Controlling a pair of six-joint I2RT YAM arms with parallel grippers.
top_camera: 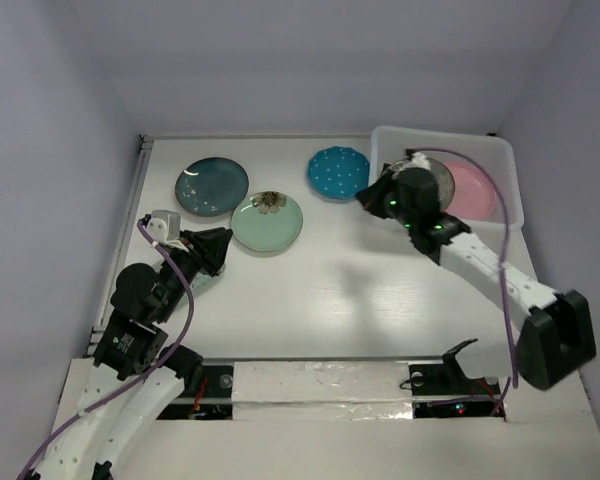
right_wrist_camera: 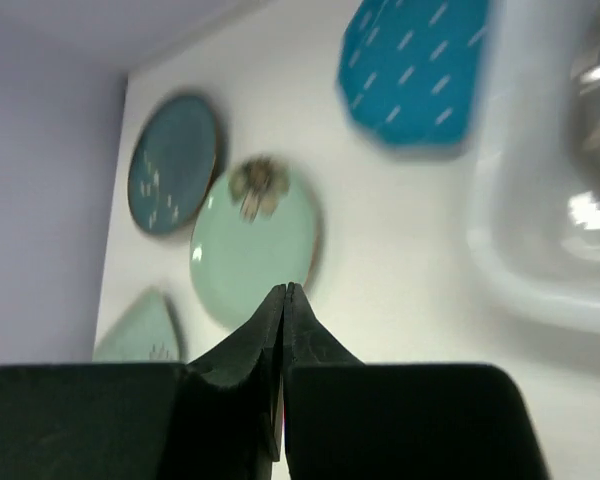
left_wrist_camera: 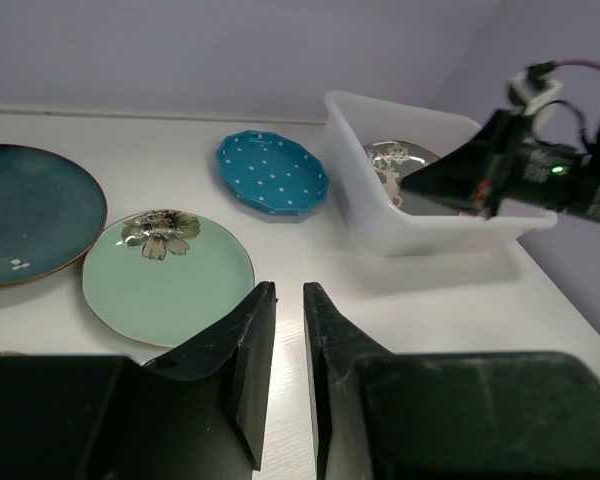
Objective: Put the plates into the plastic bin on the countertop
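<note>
A dark teal round plate (top_camera: 211, 186), a mint green plate with a flower (top_camera: 267, 221) and a blue white-dotted plate (top_camera: 337, 172) lie on the countertop (top_camera: 360, 290). The plastic bin (top_camera: 508, 160) at the back right holds a pink plate (top_camera: 472, 191) and a grey plate (left_wrist_camera: 395, 160). My right gripper (top_camera: 361, 197) is shut and empty. It hovers by the bin's left wall, pointing toward the mint plate (right_wrist_camera: 255, 245). My left gripper (left_wrist_camera: 288, 288) is slightly open and empty, low beside the mint plate (left_wrist_camera: 165, 275). A pale fan-shaped dish (right_wrist_camera: 145, 325) lies under the left arm.
Pale lavender walls enclose the countertop on the left, back and right. A purple cable (top_camera: 185, 300) loops over the left arm. The bin wall (left_wrist_camera: 380, 225) stands just right of the blue plate (left_wrist_camera: 272, 170). The taped front edge (top_camera: 320, 385) runs between the arm bases.
</note>
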